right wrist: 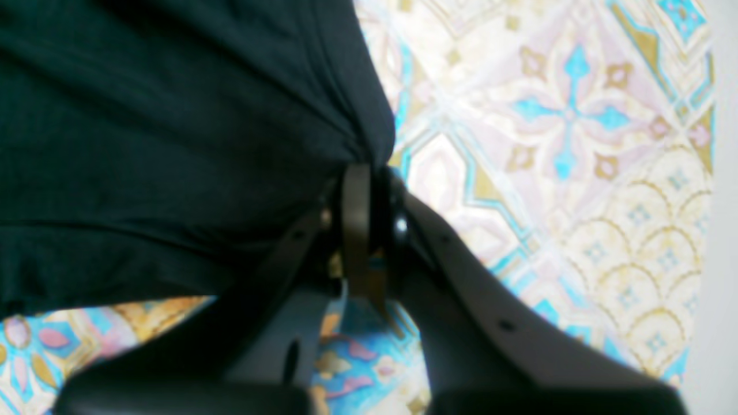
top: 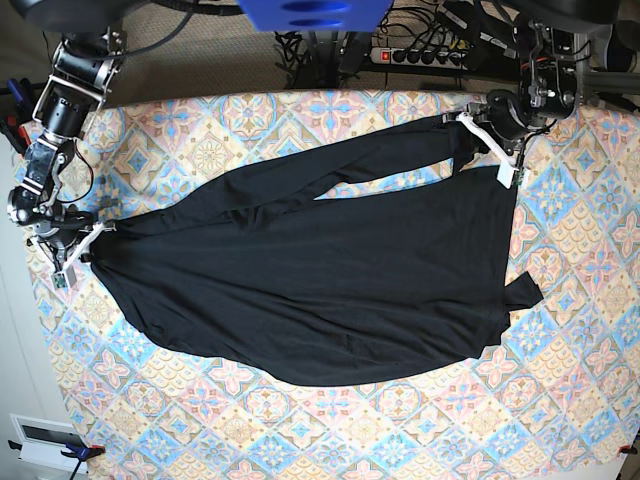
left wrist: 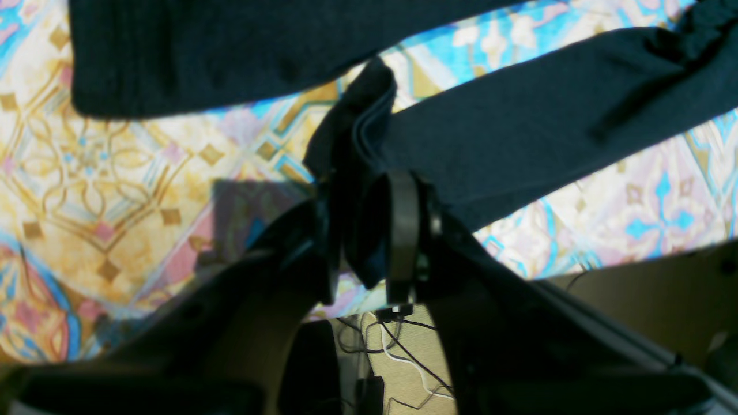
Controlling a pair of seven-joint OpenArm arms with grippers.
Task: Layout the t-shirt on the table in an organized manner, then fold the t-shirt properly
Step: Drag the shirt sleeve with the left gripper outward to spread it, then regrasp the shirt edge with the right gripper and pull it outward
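Partly hidden, t-shirt (top: 330, 280) edge betw. left gripper (left wrist: 369, 230) jaws, blurry

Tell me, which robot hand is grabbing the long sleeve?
The left gripper: a sleeve of the t-shirt runs from it. The right gripper pinches the shirt's body edge.

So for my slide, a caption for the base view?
Two grippers stretch a black t-shirt across the patterned table.
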